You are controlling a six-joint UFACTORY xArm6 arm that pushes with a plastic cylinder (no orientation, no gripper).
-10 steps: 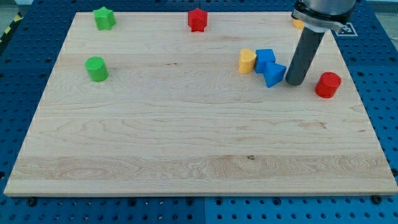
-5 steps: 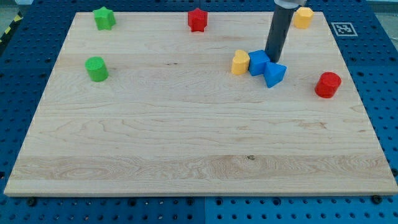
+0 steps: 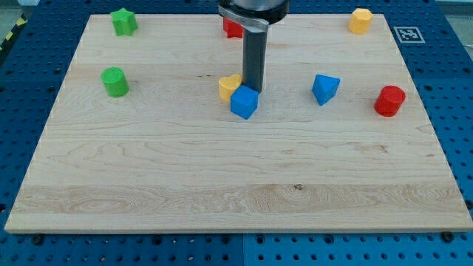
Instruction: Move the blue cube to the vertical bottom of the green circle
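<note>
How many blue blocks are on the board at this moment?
2. The blue cube sits near the board's middle, touching the yellow block, with my tip at its upper right edge. The blue triangular block lies apart toward the view's right. None seems hidden.

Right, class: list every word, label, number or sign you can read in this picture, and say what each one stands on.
No readable words, numbers or brand names appear anywhere.
The only sign is a black-and-white square marker on the blue perforated base, beside the wooden board's top right corner; it is a pattern, not text.
The coloured blocks and the dark rod carry no lettering.
</note>
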